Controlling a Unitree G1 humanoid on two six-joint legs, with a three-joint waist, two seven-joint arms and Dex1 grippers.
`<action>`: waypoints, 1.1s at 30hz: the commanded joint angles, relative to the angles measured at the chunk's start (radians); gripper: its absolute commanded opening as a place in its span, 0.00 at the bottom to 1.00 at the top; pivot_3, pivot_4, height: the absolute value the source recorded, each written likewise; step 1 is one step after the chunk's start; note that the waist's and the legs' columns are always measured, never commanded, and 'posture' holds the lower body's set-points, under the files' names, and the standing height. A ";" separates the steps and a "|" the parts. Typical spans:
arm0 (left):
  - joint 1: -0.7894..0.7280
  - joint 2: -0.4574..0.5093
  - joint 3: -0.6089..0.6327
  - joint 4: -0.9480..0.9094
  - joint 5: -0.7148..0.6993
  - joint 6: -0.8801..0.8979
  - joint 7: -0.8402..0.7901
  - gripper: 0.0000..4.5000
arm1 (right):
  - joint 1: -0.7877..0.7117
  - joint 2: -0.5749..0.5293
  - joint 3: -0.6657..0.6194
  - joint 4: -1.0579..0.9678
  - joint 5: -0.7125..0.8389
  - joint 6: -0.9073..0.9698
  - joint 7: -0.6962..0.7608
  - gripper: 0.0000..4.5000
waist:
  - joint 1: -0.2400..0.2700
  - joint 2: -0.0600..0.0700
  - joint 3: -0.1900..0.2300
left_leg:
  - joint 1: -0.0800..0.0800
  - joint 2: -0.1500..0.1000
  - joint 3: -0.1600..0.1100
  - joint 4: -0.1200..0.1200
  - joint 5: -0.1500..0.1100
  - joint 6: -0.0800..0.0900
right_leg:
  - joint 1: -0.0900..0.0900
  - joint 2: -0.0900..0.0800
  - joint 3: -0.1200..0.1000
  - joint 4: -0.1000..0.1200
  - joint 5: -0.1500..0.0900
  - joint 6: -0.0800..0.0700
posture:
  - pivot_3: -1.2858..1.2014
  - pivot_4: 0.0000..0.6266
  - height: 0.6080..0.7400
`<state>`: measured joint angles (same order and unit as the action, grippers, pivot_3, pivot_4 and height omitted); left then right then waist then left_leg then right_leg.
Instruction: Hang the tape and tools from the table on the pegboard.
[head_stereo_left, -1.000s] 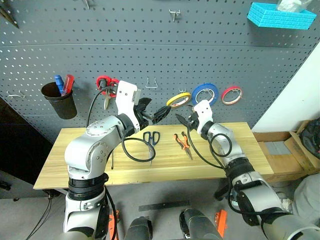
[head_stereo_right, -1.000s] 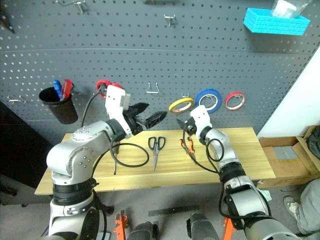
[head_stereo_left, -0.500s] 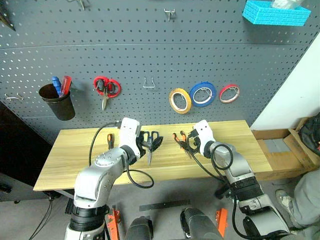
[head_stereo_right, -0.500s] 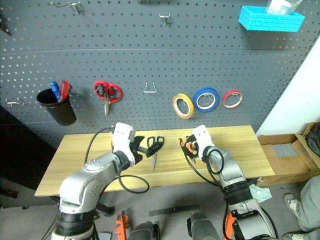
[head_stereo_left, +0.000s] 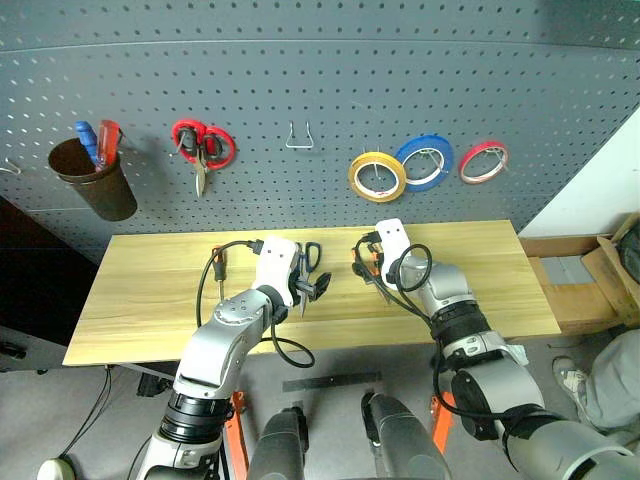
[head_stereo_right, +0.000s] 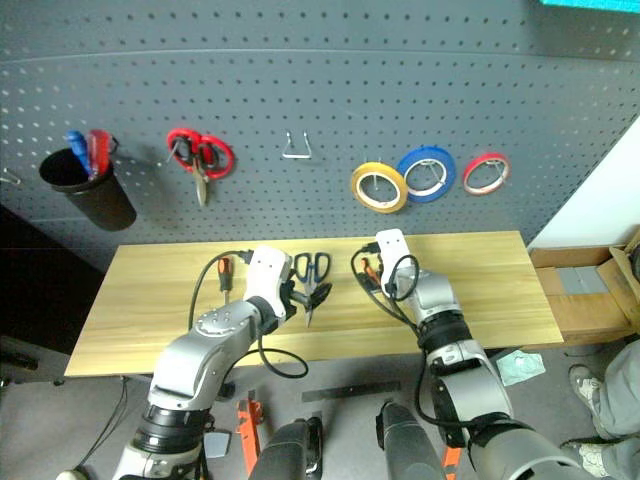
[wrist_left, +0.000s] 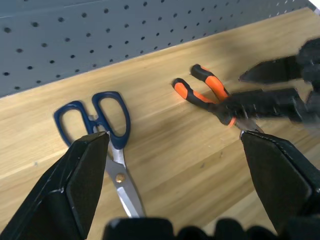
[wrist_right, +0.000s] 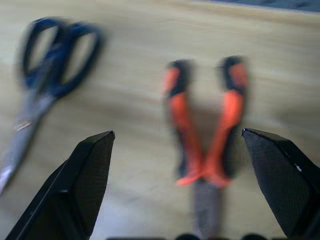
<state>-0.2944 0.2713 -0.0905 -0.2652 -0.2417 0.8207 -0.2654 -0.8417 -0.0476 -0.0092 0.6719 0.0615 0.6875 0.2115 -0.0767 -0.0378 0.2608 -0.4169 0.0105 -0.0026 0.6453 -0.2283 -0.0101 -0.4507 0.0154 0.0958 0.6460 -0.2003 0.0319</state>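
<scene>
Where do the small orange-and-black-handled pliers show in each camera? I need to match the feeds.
Left eye: small orange-and-black-handled pliers on the light wooden table, by the right gripper.
Right eye: same spot.
Left wrist: upper middle.
Right wrist: centre.
Shared landmark: dark-blue-handled scissors.

This is a workshop or tool-bench corner. A large dark grey pegboard (head_stereo_left: 300, 80) with metal hooks fills the far wall, carrying red-handled scissors (head_stereo_left: 200, 150), a dark cup (head_stereo_left: 95, 185) of screwdrivers at the left and three rolls of tape (head_stereo_left: 377, 176) to the right. Below it stands a light wooden bench (head_stereo_left: 150, 290) with blue-handled scissors (wrist_left: 107, 130) and orange-handled pliers (wrist_left: 210, 95) lying on it.
</scene>
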 joint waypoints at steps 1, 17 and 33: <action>0.004 -0.004 0.012 -0.038 -0.006 0.002 -0.004 1.00 | -0.025 -0.002 -0.021 0.012 0.007 -0.040 -0.020 0.99 | 0.001 0.000 0.007 | -0.001 0.000 -0.001 0.000 -0.001 0.000 | -0.001 0.000 0.000 -0.001 0.000 0.000 | 0.52 0.55 1.00; 0.027 0.001 0.022 -0.108 -0.017 0.070 0.000 1.00 | -0.047 0.043 -0.064 0.143 0.023 0.027 -0.091 0.99 | -0.002 0.000 0.048 | -0.001 -0.001 -0.005 0.001 -0.001 -0.001 | 0.000 0.000 -0.001 -0.001 -0.003 0.005 | 0.53 0.60 1.00; 0.017 0.004 0.033 -0.126 -0.020 0.101 -0.002 1.00 | -0.048 0.017 0.002 0.250 -0.027 -0.077 -0.049 0.50 | -0.002 0.000 0.048 | 0.000 0.000 -0.006 0.001 -0.001 -0.002 | 0.001 0.001 -0.001 -0.002 -0.004 0.006 | 0.53 0.57 1.00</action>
<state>-0.2724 0.2736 -0.0706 -0.3519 -0.2564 0.9300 -0.2653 -0.9111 -0.0370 0.0020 0.9065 0.0239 0.5993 0.1606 -0.0791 -0.0377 0.3093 -0.4168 0.0101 -0.0085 0.6459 -0.2292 -0.0118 -0.4496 0.0163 0.0944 0.6441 -0.2040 0.0380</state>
